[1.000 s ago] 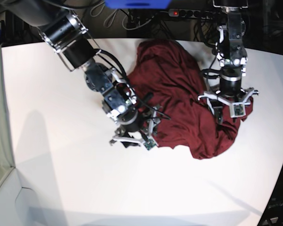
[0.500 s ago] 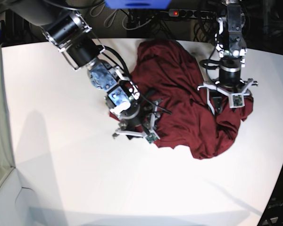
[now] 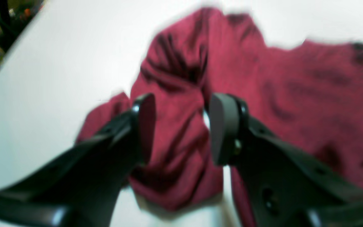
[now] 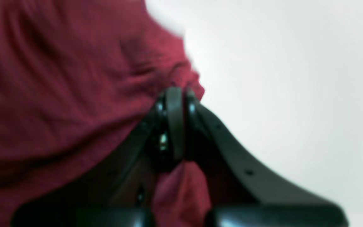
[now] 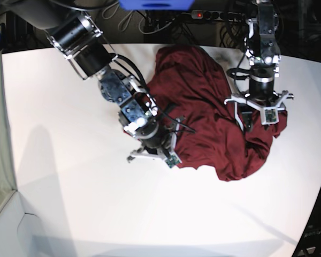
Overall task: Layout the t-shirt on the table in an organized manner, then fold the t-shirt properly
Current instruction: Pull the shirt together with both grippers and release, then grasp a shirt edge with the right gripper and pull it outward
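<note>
The right tool (image 4: 175, 126) pinched the t-shirt (image 5: 214, 118) at its hem nearest the surface's (image 5: 69, 187) left edge; the left tool (image 3: 181, 126) hovered half-open above cloth.

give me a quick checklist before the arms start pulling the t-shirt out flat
1. Right gripper shut on the t-shirt edge: ok, cloth pinched between the fingers.
2. Left gripper gripping cloth: not ok, its fingers stand apart over the shirt.
3. Shirt laid out flat: not ok, bunched and wrinkled.
4. Bare table to spread into: ok.
5. Which part of the shirt is pinched: cannot tell, views blurred.
</note>
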Tool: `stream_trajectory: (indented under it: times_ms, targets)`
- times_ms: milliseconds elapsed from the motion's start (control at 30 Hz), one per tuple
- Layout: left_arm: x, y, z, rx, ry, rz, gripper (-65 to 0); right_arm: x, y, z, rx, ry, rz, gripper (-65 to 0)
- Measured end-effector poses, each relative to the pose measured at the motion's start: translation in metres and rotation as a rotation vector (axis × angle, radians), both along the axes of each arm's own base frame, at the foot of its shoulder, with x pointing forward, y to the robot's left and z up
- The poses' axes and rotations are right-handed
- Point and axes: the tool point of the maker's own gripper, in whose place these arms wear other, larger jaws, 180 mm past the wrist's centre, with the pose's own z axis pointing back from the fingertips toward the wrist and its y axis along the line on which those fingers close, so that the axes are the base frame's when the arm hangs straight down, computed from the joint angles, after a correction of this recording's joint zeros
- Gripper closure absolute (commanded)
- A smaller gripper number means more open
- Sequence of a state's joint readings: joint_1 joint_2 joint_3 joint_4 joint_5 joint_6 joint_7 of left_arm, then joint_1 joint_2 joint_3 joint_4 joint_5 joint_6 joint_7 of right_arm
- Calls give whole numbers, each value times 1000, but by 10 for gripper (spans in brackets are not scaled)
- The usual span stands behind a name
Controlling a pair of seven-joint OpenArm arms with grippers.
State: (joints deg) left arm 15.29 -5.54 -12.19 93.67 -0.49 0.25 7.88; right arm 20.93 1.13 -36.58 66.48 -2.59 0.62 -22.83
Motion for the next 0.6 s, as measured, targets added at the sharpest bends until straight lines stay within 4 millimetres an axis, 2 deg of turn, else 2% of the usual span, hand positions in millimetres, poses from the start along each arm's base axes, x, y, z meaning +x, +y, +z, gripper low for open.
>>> stream_trajectory:
  times_ms: [133,300,500,600]
  targets:
    - [7,-3,29,8,-77,-11,-276,29,-26,55,97,-115,-99,0]
    - [9,-6,48,13,-124,-17,-276,55,-78,89,162,-178,-255,0]
    - [10,-14,52,-13,-139,-14,-276,91,-158,144,255,-293,-471,0]
    - [10,-14,52,-13,-139,-14,-276,101,-198,169,295,-346,-568,0]
